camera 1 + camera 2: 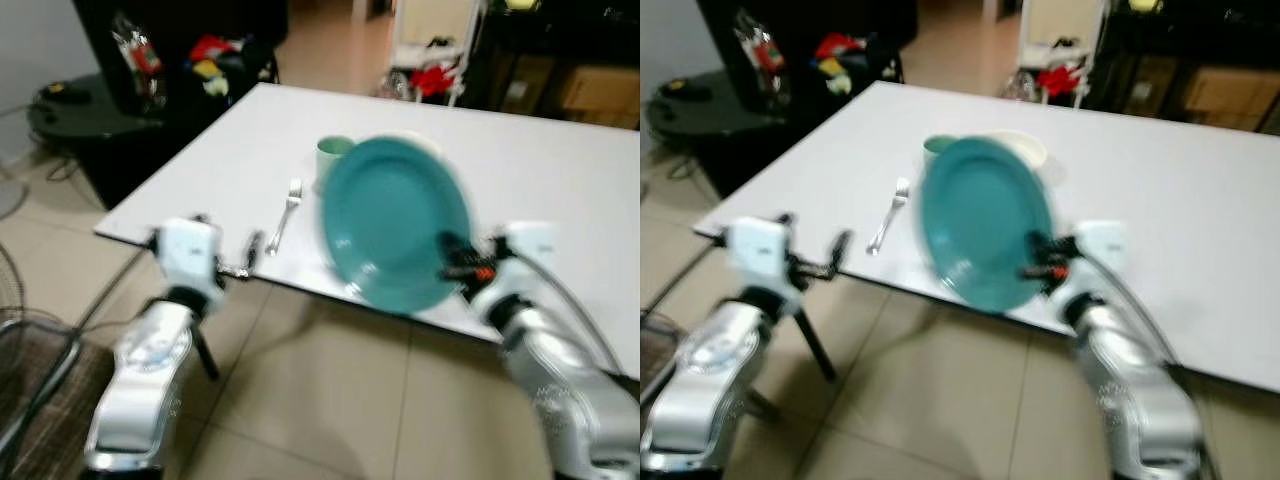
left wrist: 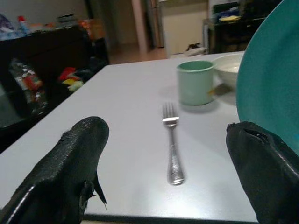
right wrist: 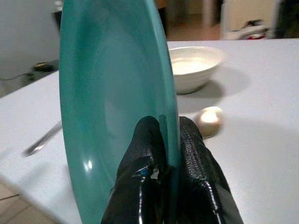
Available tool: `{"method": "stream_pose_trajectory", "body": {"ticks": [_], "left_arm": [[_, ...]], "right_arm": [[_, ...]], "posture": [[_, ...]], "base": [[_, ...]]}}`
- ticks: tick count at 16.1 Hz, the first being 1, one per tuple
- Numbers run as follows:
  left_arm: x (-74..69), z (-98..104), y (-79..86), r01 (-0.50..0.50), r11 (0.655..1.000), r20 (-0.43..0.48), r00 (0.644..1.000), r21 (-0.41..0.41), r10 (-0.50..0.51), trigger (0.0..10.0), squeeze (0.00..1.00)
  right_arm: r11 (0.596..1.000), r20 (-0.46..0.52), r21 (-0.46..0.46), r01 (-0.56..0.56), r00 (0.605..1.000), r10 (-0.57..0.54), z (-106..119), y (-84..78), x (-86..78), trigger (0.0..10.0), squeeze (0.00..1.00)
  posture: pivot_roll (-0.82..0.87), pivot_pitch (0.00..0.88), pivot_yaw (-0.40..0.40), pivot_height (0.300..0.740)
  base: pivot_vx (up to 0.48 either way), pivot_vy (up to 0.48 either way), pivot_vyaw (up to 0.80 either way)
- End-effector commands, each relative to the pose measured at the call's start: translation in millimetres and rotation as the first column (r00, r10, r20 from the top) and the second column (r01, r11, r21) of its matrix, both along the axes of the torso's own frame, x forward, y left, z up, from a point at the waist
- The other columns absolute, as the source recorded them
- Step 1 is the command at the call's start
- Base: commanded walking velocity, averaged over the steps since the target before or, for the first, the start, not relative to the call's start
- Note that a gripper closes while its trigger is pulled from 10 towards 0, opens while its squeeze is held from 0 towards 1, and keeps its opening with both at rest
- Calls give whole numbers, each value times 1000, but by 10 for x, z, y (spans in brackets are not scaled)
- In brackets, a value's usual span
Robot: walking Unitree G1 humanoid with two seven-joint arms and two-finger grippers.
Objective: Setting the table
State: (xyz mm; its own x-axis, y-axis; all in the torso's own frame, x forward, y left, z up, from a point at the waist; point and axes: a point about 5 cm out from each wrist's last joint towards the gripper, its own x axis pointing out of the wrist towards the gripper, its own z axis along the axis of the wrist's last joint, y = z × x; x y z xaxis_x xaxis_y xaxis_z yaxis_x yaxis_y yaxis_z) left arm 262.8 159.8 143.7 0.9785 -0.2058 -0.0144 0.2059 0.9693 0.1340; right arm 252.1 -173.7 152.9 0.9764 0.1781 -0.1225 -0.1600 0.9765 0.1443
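The right gripper (image 3: 169,140) has its jaws pinched on the rim of a teal plate (image 1: 395,222), one finger on each face. The plate is round, glossy and deep teal, with a shallow well and a broad raised rim that catches small highlights. It is held tilted up on edge above the near edge of the white surface (image 1: 560,180), its hollow face turned toward the robot's left.

The left gripper (image 2: 163,186) hovers at the near edge of the surface with its jaws spread wide and nothing between them. Just ahead of it a silver fork (image 2: 171,144) lies flat, tines pointing away. Beyond the fork stands a pale green cup (image 2: 195,82), and just beside that a white bowl (image 3: 192,66). A spoon (image 3: 208,119) lies near the bowl, behind the plate
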Motion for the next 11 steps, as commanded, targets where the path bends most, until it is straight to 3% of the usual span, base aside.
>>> {"method": "stream_pose_trajectory", "body": {"ticks": [1,5,9,10,11], "left_arm": [[11,42,81,-22,1000,11,1000,18,22,10000,0],[11,43,78,-20,1000,12,1000,18,20,10000,0],[-6,70,-3,81,997,5,997,21,-81,10000,0],[-24,66,-53,148,988,-10,989,43,-147,10000,0],[-24,64,-58,158,986,-17,987,46,-158,10000,0]], "right_arm": [[999,48,16,-41,998,40,106,93,14,10000,0],[998,40,46,-44,998,42,107,107,14,10000,0],[972,-11,227,-56,998,60,105,135,35,10000,0],[941,-57,331,-66,994,90,83,179,61,10000,0],[935,-75,349,-59,993,91,72,180,80,10000,0]], "posture": [[68,0,25,740],[69,0,25,740],[68,0,28,740],[66,0,32,740],[66,0,33,740]], "base": [[292,0,0],[292,0,0],[65,0,0],[0,0,0],[0,0,0]]}}
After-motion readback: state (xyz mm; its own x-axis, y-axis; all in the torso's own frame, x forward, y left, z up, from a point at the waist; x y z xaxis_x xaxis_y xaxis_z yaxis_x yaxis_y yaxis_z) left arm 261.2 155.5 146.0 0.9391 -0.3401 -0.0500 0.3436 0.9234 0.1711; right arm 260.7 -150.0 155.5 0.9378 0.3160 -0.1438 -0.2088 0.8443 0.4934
